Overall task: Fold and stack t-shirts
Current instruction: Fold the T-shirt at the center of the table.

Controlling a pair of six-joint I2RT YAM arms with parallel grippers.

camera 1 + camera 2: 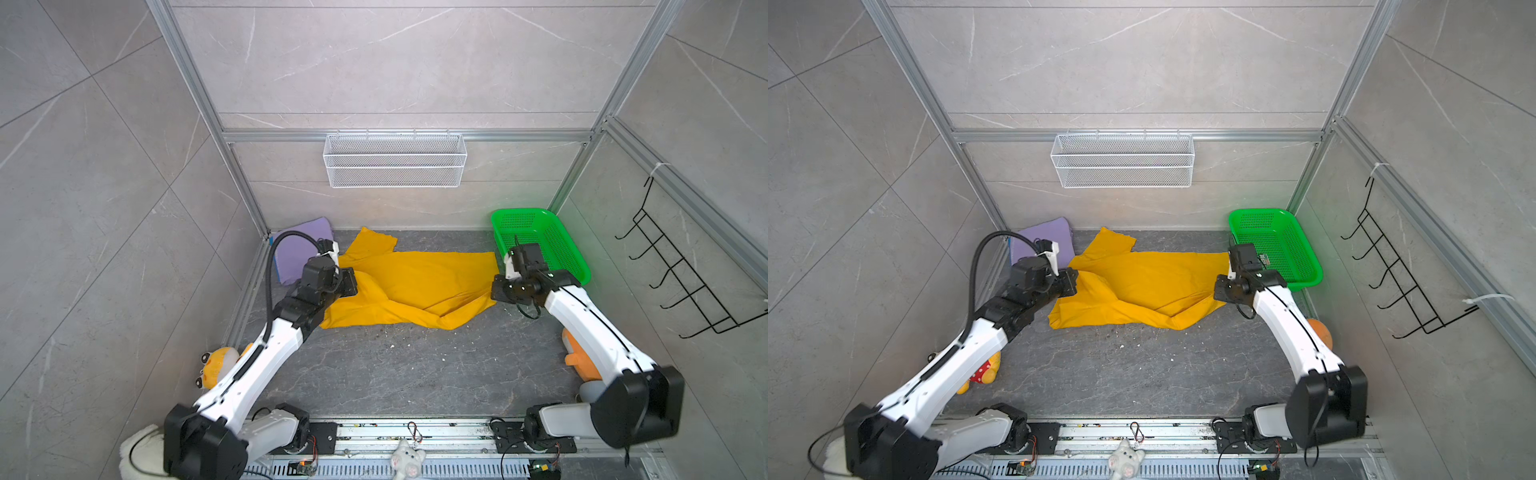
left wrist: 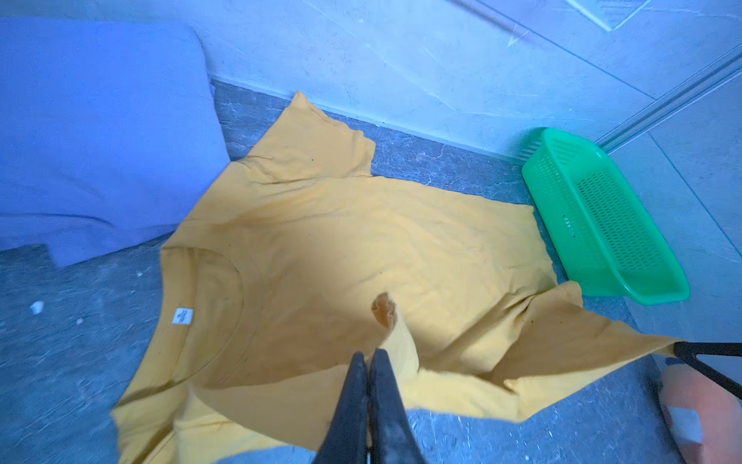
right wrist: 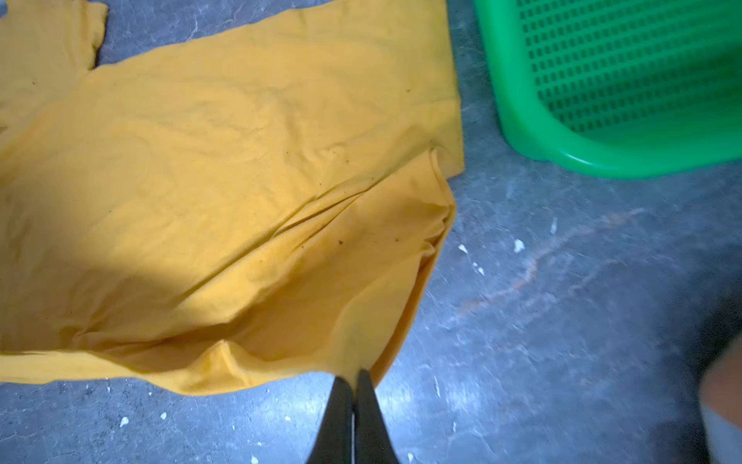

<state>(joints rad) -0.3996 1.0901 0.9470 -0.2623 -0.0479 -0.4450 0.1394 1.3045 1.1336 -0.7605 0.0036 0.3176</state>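
Observation:
The mustard-yellow t-shirt lies spread and creased on the dark floor, collar to the left. My left gripper is shut on a fold of its fabric near the collar-side sleeve. My right gripper is shut on the shirt's hem corner at the right, lifting it a little; its fingers also show in the left wrist view. The lavender-purple t-shirt lies folded in the back left corner, behind my left wrist.
A green mesh basket stands at the back right, close to my right wrist. Orange plush toys lie under both arms. A white wire basket hangs on the back wall, a black hook rack on the right.

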